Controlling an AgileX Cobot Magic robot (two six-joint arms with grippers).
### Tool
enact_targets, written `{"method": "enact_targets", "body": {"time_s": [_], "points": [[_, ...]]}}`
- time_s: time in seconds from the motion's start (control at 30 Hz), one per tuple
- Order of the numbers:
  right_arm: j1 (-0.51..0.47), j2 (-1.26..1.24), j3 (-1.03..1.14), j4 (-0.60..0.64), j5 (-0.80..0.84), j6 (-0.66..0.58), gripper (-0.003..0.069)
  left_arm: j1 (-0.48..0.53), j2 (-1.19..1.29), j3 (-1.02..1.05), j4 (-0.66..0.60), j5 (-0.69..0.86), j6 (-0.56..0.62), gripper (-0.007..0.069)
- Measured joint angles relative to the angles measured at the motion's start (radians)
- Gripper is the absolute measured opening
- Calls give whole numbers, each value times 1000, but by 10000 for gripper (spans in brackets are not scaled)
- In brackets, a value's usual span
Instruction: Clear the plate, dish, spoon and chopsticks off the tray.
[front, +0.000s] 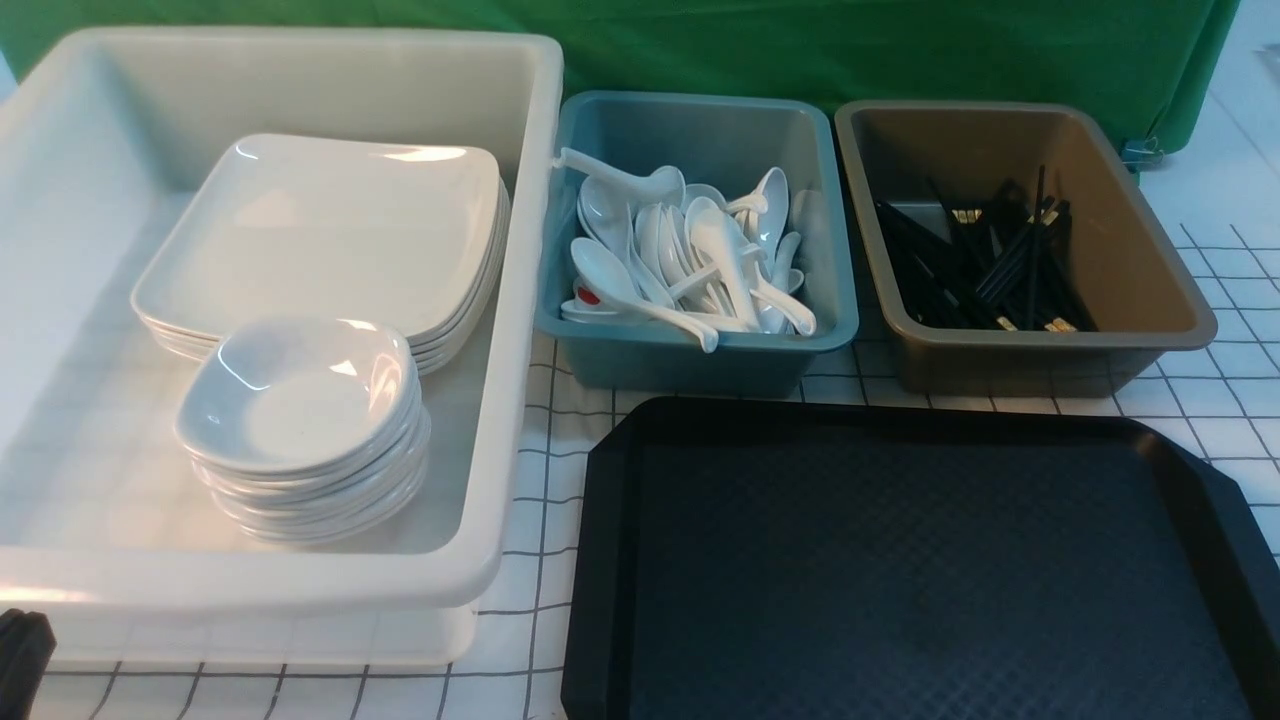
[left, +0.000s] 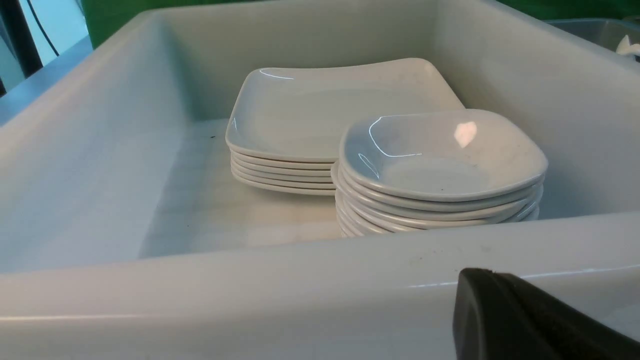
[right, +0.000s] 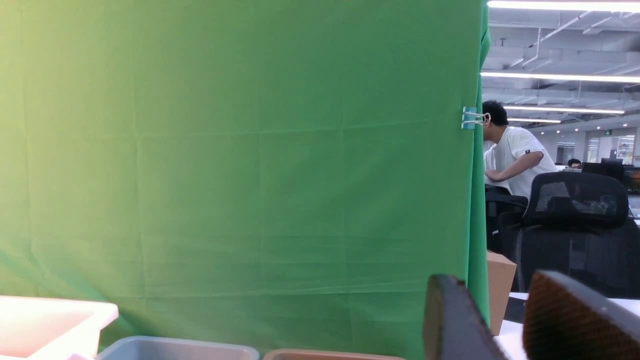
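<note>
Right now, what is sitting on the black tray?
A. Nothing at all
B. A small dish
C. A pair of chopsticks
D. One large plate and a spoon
A: in the front view the tray shows only its bare textured surface, while the plates and dishes are stacked in the white tub, the spoons lie in the blue tub, and the chopsticks in the brown tub.
</note>
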Motion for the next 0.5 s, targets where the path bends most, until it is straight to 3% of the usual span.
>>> {"method": "enact_targets", "body": {"time_s": [0.37, 0.5], "points": [[-1, 0, 0, 0, 11, -12, 242, 0, 0, 0, 3, 0, 1, 3], [-28, -2, 5, 0, 101, -85, 242, 0, 0, 0, 3, -1, 2, 3]]}}
